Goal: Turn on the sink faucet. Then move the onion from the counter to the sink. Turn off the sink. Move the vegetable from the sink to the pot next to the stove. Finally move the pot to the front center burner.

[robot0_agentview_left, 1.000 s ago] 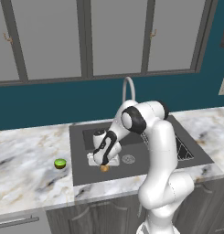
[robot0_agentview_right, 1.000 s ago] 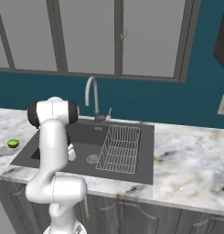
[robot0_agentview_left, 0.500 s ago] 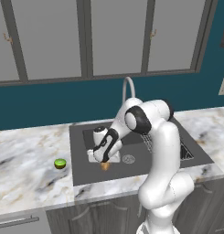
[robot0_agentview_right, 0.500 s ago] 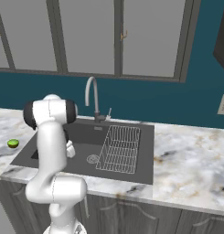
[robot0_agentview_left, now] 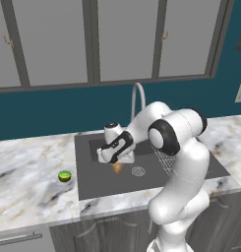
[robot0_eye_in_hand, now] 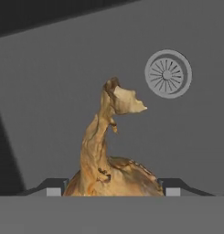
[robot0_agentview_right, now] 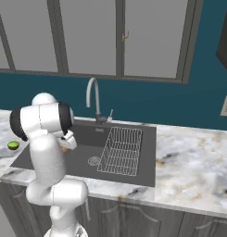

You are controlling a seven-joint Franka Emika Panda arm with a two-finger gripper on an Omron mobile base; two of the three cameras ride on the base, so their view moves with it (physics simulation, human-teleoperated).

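The tan-brown onion (robot0_eye_in_hand: 109, 169) sits between my gripper's (robot0_eye_in_hand: 113, 188) two fingertips (robot0_eye_in_hand: 172, 188), its thin stalk pointing away from the hand. The gripper (robot0_agentview_left: 115, 161) is shut on the onion (robot0_agentview_left: 117, 168) and holds it just above the floor of the dark grey sink (robot0_agentview_left: 92, 184), left of the round drain (robot0_eye_in_hand: 168, 74). The silver faucet (robot0_agentview_left: 136, 98) arches over the back of the sink (robot0_agentview_right: 85, 139), and I see no water running from it. Marble counter (robot0_agentview_left: 28, 182) surrounds the basin. The pot and the stove are out of view.
A small green kiwi half lies on the counter left of the sink, also the kiwi half in the right base view. A wire rack (robot0_agentview_right: 122, 150) stands in the sink's right half. The faucet lever (robot0_agentview_right: 109, 115) is behind the rack.
The jaws have closed on the onion. The hand has risen a little inside the sink and the onion has come up with it.
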